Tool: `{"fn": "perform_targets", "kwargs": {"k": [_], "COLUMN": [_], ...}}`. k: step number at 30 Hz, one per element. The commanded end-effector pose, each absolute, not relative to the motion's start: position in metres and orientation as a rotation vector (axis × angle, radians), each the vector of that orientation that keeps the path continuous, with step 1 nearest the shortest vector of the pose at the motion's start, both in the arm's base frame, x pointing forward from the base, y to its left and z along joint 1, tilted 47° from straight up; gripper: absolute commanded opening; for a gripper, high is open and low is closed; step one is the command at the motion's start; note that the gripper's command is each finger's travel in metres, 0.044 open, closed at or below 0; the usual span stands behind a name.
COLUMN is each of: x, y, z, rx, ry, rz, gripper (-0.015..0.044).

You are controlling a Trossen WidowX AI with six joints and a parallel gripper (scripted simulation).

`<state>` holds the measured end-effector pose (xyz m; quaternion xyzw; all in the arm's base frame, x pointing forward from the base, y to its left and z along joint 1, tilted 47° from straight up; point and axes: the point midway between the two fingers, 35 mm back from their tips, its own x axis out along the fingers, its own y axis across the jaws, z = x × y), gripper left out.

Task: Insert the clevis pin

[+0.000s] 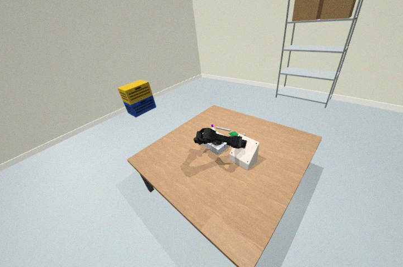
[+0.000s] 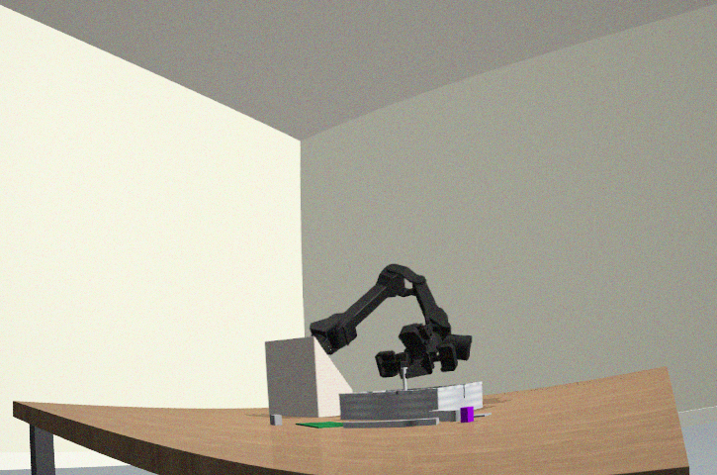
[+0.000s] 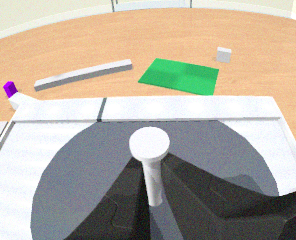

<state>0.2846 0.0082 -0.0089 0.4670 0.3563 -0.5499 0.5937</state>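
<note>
The steel pin (image 2: 404, 379) (image 3: 149, 143) is upright, its round head on top and its shank pointing down. My gripper (image 2: 404, 367) (image 3: 150, 163) is shut on the pin's shank below the head. The aluminium disc (image 3: 88, 165) lies flat inside the rimmed tray (image 1: 218, 151) (image 2: 390, 406) (image 3: 188, 107), under the fingers. The pin's lower end shows against the disc in the wrist view and is at about the tray's rim height in the exterior view. Neither hole can be seen, and I cannot tell whether the tip is in the disc's hole.
A white wedge-shaped block (image 1: 251, 148) (image 2: 292, 378) stands beside the tray. Beyond the tray lie a grey bar (image 2: 393, 423) (image 3: 83, 76), a green sheet (image 2: 320, 425) (image 3: 180, 76), a small grey cube (image 2: 275, 420) (image 3: 224, 55) and a purple block (image 2: 467, 414) (image 3: 10, 89).
</note>
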Motion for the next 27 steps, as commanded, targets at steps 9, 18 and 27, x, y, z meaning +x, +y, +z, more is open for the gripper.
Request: {"fn": "perform_targets", "kwargs": {"k": [9, 18, 27], "x": [0.2893, 0.2914, 0.2935], "y": [0.0081, 0.0076, 0.0072], "z": [-0.0086, -0.0087, -0.0086], "rx": [1.088, 1.088, 1.088], "ry": [0.829, 0.829, 0.829], "rz": [-1.273, -1.272, -1.272], "gripper": [0.0000, 0.0000, 0.0000]}}
